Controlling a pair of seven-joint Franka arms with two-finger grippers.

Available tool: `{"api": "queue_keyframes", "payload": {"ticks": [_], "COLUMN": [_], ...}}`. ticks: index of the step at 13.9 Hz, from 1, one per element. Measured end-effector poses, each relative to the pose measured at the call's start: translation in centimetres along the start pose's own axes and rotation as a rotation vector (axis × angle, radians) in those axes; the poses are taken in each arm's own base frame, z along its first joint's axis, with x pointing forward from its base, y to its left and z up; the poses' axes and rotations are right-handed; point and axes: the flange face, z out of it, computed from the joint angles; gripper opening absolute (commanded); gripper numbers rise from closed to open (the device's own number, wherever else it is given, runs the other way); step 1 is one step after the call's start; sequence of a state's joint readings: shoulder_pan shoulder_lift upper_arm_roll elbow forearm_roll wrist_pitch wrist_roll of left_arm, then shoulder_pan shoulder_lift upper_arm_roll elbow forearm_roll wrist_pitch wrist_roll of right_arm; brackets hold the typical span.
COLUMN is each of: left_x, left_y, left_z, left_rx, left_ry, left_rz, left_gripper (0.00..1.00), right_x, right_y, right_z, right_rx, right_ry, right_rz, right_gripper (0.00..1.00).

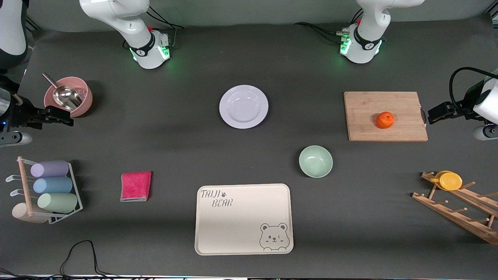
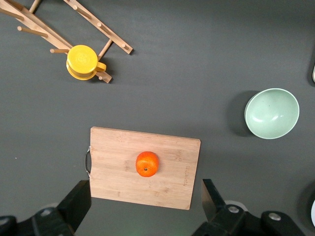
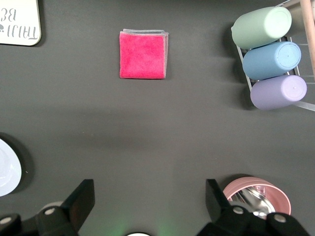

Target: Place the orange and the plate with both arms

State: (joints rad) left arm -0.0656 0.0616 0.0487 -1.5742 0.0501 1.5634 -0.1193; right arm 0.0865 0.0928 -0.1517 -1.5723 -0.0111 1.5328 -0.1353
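Note:
The orange (image 1: 384,119) lies on a wooden cutting board (image 1: 385,116) toward the left arm's end of the table. It also shows in the left wrist view (image 2: 147,163). The white plate (image 1: 244,106) lies on the dark mat in the middle of the table. Its edge shows in the right wrist view (image 3: 7,172). My left gripper (image 1: 430,116) is held high, open and empty (image 2: 146,206), over the mat beside the board. My right gripper (image 1: 70,116) is held high, open and empty (image 3: 147,206), over the mat between the plate and a pink bowl.
A pale-green bowl (image 1: 315,161) and a beige bear-print tray (image 1: 243,219) lie nearer the camera than the plate. The pink bowl (image 1: 68,96) holds a metal scoop. A pink cloth (image 1: 135,186), a cup rack (image 1: 50,190) and a wooden rack with a yellow cup (image 1: 449,181) stand nearby.

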Motion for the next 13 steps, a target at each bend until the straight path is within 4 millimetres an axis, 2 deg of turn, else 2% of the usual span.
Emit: {"api": "queue_keyframes", "payload": {"ticks": [9, 11, 13], "left_x": [-0.3, -0.3, -0.5], "left_y": [-0.2, -0.2, -0.4], "left_z": [-0.2, -0.3, -0.3], "left_rx": [-0.005, -0.006, -0.004], "left_ry": [-0.017, -0.016, -0.03], "left_rz": [-0.004, -0.004, -0.006], "left_gripper": [1.0, 1.0, 1.0], "right_x": [-0.1, -0.6, -2.1], "right_y": [0.0, -0.3, -0.5], "right_z": [-0.1, -0.3, -0.6], "right_rx": [0.0, 0.002, 0.01], "right_ry": [0.001, 0.004, 0.008], "right_rz": [-0.001, -0.005, 0.012], "right_gripper": [1.0, 1.0, 1.0]}}
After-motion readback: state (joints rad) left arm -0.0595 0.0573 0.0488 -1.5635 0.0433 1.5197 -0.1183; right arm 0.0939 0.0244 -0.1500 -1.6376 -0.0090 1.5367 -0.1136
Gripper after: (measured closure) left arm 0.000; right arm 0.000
